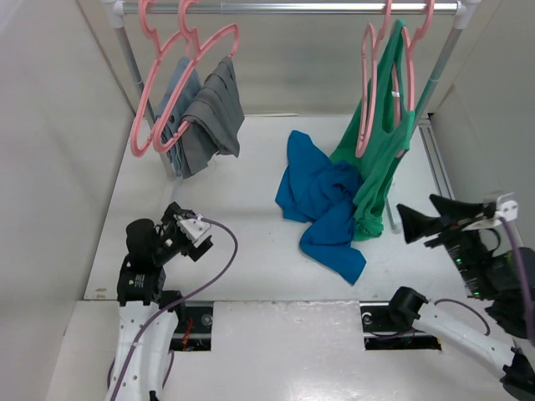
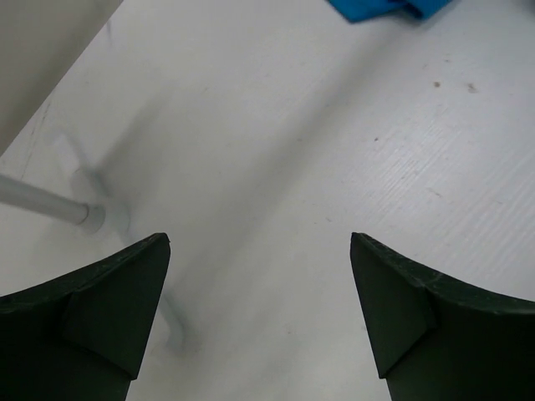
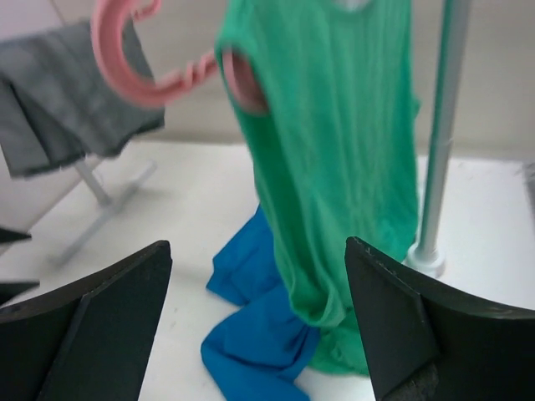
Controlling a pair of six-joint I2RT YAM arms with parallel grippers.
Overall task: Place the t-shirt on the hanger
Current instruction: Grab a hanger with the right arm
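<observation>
The blue t-shirt (image 1: 322, 209) lies crumpled on the white table, its right side against the hem of a hanging green top. It also shows in the right wrist view (image 3: 259, 334), and a corner shows in the left wrist view (image 2: 384, 8). A bare pink hanger (image 1: 365, 92) hangs from the rail just left of the green top, and the right wrist view catches its curve (image 3: 125, 71). My left gripper (image 1: 177, 221) (image 2: 259, 242) is open over bare table, far left of the shirt. My right gripper (image 1: 405, 224) (image 3: 259, 246) is open, right of the shirt, facing it, holding nothing.
The green tank top (image 1: 384, 134) hangs on its own pink hanger down to the table. Two pink hangers with grey garments (image 1: 205, 117) hang at the rail's (image 1: 292, 7) left end. A rack post (image 3: 443, 125) stands right of the green top; a rack foot (image 2: 50, 205) lies near my left gripper. Walls close both sides.
</observation>
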